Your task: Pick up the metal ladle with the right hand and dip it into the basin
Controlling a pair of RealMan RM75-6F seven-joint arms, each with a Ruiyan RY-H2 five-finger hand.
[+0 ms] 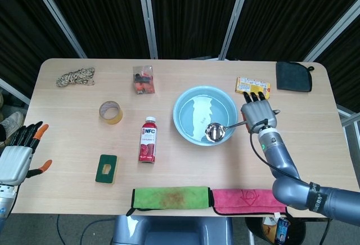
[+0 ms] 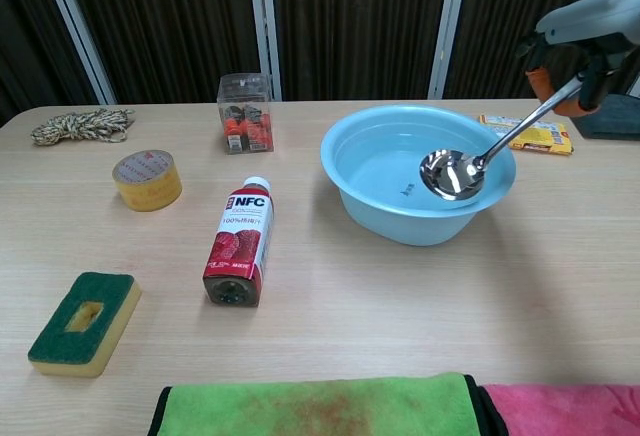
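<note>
The pale blue basin (image 1: 205, 116) sits mid-table, holding a shallow layer of clear water. Just beyond its far-right rim, the right hand (image 1: 258, 112) clenches around the handle of the metal ladle (image 2: 470, 166), slanting it down so the bowl hangs inside the basin, over the near-right part, apparently above the water; the dip looks not yet finished. Well off the basin's near-left, the left hand (image 1: 19, 154) idles, fingers spread, holding nothing.
</note>
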